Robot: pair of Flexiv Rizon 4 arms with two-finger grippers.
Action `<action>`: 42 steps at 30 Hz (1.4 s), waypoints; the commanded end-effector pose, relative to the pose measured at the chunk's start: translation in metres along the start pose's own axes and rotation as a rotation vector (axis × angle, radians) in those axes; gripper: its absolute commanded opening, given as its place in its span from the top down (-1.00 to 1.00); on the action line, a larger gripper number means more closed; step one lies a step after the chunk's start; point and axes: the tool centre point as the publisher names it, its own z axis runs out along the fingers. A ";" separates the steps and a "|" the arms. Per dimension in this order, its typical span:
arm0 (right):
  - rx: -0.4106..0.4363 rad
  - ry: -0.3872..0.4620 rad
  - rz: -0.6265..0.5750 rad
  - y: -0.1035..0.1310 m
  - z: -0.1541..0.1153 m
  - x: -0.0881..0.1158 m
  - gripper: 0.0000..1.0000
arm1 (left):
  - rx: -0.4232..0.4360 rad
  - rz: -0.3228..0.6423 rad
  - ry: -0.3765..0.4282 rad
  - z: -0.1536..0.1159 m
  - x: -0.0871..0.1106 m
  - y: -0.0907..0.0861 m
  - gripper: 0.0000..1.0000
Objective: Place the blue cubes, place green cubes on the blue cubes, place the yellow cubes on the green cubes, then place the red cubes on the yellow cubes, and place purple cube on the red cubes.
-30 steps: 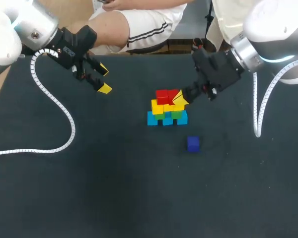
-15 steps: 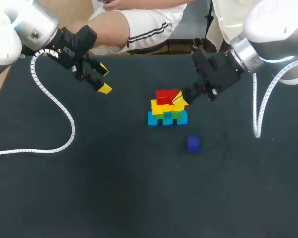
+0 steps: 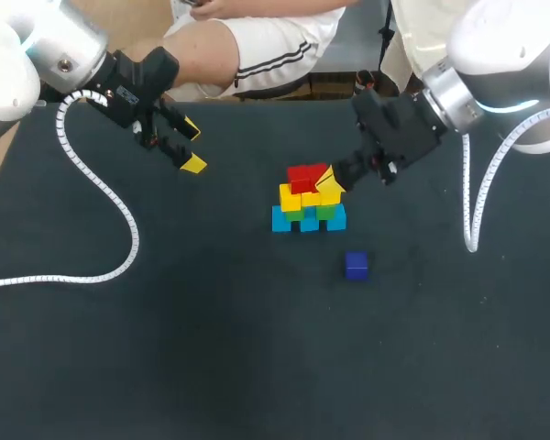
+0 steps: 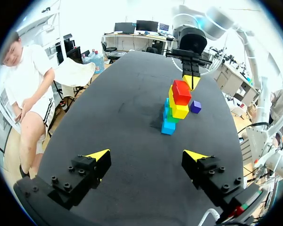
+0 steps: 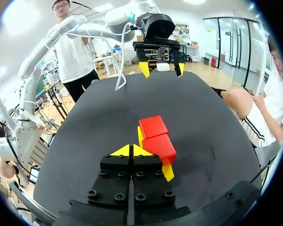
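the purple cube [image 3: 356,266], judged light and rigid, is best pinched across opposite sides; left jaws are seen spread, right jaws pressed together by the red cubes [image 3: 302,176].

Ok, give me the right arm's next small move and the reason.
Probably back the right gripper away from the red cubes and toward the purple cube. Both reds already sit on the yellow cubes, the gripper is shut with nothing in it, and the purple cube lies alone on the table.
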 end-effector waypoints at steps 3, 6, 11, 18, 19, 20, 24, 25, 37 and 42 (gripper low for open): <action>0.010 -0.009 -0.023 0.017 -0.011 -0.008 0.85 | -0.001 0.003 -0.002 0.000 0.001 0.000 -1.00; 0.022 -0.005 -0.031 0.027 -0.017 -0.013 -1.00 | -0.001 0.003 -0.002 0.000 0.001 0.000 -1.00; 0.048 -0.014 -0.052 0.043 -0.027 -0.020 -1.00 | -0.001 0.003 -0.002 0.000 0.001 0.000 -1.00; 0.101 -0.046 -0.030 0.061 -0.043 -0.009 -1.00 | -0.001 0.003 -0.002 0.000 0.001 0.000 -1.00; 0.104 -0.057 -0.024 0.063 -0.044 -0.006 -1.00 | -0.001 0.003 -0.002 0.000 0.001 0.000 -1.00; 0.104 -0.056 -0.015 0.064 -0.045 -0.004 -1.00 | -0.001 0.003 -0.002 0.000 0.001 0.000 -1.00; 0.106 -0.080 0.001 0.070 -0.044 0.002 -1.00 | -0.001 0.003 -0.002 0.000 0.001 0.000 -1.00; 0.108 -0.088 0.005 0.072 -0.043 0.003 -1.00 | -0.001 0.003 -0.002 0.000 0.001 0.000 -1.00; 0.088 -0.060 0.069 0.088 -0.042 0.009 -1.00 | -0.001 0.003 -0.002 0.000 0.001 0.000 -1.00; 0.088 -0.060 0.069 0.088 -0.042 0.009 -1.00 | -0.001 0.003 -0.002 0.000 0.001 0.000 -1.00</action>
